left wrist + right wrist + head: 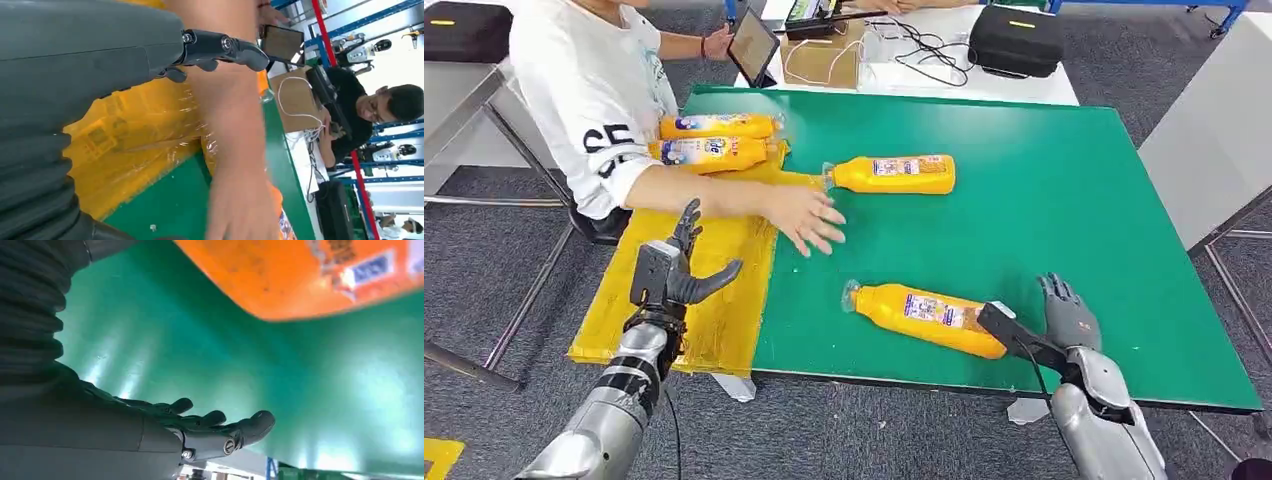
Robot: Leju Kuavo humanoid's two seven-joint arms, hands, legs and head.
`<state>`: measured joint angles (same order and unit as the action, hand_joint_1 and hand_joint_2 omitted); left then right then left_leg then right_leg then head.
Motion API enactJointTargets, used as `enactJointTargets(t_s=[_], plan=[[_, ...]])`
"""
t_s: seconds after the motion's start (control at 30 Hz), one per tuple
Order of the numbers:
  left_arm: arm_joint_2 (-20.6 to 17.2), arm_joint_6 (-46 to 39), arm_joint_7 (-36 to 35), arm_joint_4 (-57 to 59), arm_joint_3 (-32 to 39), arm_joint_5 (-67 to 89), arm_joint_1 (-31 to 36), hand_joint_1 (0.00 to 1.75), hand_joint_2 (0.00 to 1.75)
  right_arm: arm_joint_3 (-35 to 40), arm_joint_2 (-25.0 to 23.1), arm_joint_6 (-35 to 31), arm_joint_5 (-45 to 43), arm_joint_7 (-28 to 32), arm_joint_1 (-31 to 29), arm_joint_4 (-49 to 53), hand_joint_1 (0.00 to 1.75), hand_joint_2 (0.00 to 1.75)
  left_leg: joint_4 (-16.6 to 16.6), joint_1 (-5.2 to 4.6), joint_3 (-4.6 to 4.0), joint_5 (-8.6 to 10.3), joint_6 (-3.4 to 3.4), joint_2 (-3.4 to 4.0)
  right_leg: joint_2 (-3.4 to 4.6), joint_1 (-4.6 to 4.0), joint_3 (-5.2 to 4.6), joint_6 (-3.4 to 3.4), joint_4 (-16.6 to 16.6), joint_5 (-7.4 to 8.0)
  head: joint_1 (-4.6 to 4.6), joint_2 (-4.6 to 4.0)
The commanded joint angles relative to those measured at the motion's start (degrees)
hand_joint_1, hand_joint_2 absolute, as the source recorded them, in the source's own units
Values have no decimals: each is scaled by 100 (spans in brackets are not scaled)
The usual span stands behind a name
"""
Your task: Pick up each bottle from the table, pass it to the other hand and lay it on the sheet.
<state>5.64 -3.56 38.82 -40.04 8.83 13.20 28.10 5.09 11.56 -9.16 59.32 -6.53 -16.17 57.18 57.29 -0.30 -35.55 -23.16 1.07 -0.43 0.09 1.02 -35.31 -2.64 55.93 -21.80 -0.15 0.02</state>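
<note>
I see a green table (1064, 200) with a yellow sheet (714, 300) lying over its left edge. My left hand (674, 270) hangs over the sheet, near the sheet's front edge. Its fingers are spread and it holds nothing. My right hand (1054, 320) is near the front edge of the table, on the right. Its fingers are apart too and nothing is in it.

1 orange bottle (924, 318) lies on its side on the green, just beside my right hand, with its thumb next to the bottle's bottom end. I cannot tell if they touch. The green to the right of that hand is bare.

A person's arm (724, 195) reaches across the sheet, just past my left hand, and the person's hand (809, 220) is in the air over the green between the 2 bottles there. The far bottle (894, 173) lies on its side with its cap at the sheet's edge.

2 more bottles (714, 140) lie side by side on the far end of the sheet, next to the person. A tablet (752, 45) and a cardboard box (824, 55) stand behind the table.
</note>
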Motion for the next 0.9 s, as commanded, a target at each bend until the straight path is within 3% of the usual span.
enactJointTargets(t_s=[0.03, 0.17, 0.5, 0.53, 0.57, 0.6, 0.9], plan=[[5, -158, -109, -286, -18, -77, -293, 0, 175, 237, -550, -705, -357, 506, 1057, 1897, 0, 175, -3, 11, 23, -16, -15, 4, 0, -12, 22, 18, -2, -16, 0, -2], [46, -155, -235, -905, -36, -94, -730, 0, 175, 416, -420, -634, -308, 365, 1947, 3363, 0, 175, -3, 5, 2, -13, -9, -6, -5, -7, 5, 9, 5, -17, -2, 0], [65, -124, -242, -963, -31, -116, -737, 0, 175, 373, -364, -636, -315, 408, 1934, 3302, 0, 175, 2, 7, -7, -28, -15, -4, -4, -7, -3, 23, 4, -30, 0, -2], [93, -103, -249, -1055, -28, -138, -793, 0, 175, 355, -331, -675, -314, 420, 2063, 3510, 0, 0, 4, 9, 1, -32, -16, -5, -6, -10, 6, 25, 3, -34, 0, -2], [103, -82, -258, -1188, -59, -128, -872, 0, 175, 345, -279, -697, -262, 411, 2215, 3761, 0, 0, 0, 7, -3, -28, -15, -9, -8, -7, 2, 24, 2, -32, 0, -2], [106, -57, -262, -1242, -80, -123, -894, 0, 175, 330, -266, -716, -259, 410, 2279, 3885, 0, 175, -2, 1, -12, -24, -11, -12, -10, -1, -9, 20, 3, -30, -2, -2], [71, 56, -307, -1019, -165, -138, -804, 0, 175, 457, -345, -639, -391, 505, 1784, 3622, 0, 175, 1, 6, 5, -32, -14, 5, 3, -7, 4, 22, 2, -31, -2, 0]])
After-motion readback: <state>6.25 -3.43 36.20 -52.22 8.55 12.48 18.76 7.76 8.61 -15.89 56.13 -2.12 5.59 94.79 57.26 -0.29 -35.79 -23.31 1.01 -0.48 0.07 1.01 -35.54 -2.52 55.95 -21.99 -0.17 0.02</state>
